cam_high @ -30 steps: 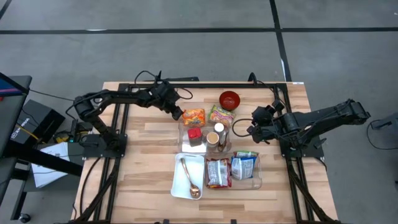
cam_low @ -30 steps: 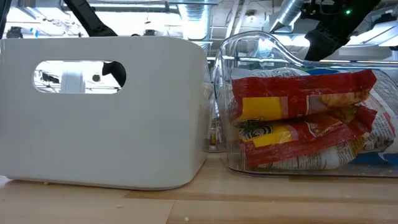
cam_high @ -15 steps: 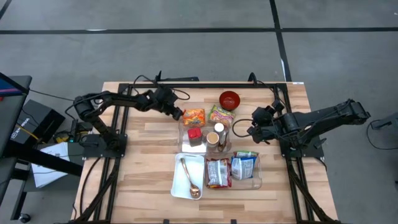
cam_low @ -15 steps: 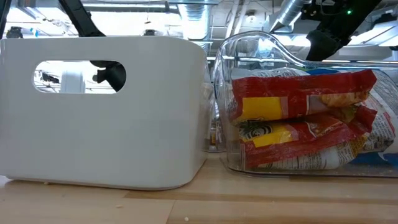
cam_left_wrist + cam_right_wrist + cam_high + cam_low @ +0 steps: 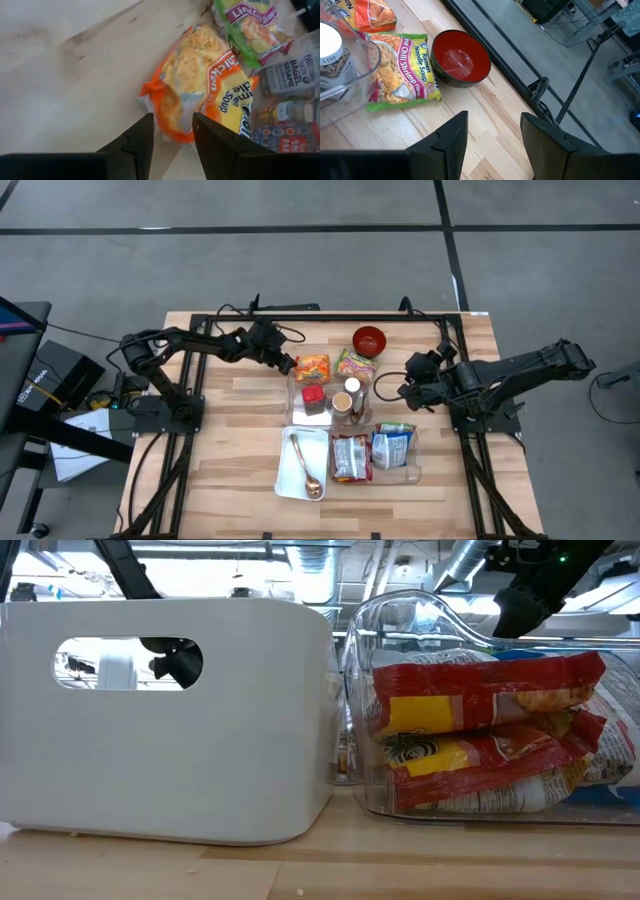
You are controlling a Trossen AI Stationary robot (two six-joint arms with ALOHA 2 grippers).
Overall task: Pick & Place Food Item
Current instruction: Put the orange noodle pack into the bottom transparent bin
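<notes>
Pale wood table, planked, matt, visible grain. Glossy crinkly plastic wrap on the orange chicken ramen pack and the green lime chili shrimp ramen pack. Shiny red lacquer-look bowl, smooth. See-through hard plastic bin, glare on the curved rim. White bin, matt smooth plastic. Metal spoon, polished. Matt black fingers on the left arm.

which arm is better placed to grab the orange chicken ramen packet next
The left. Its tool is open and lined up just short of the orange ramen packet. The right tool waits on the far side of the clear bin.
</notes>
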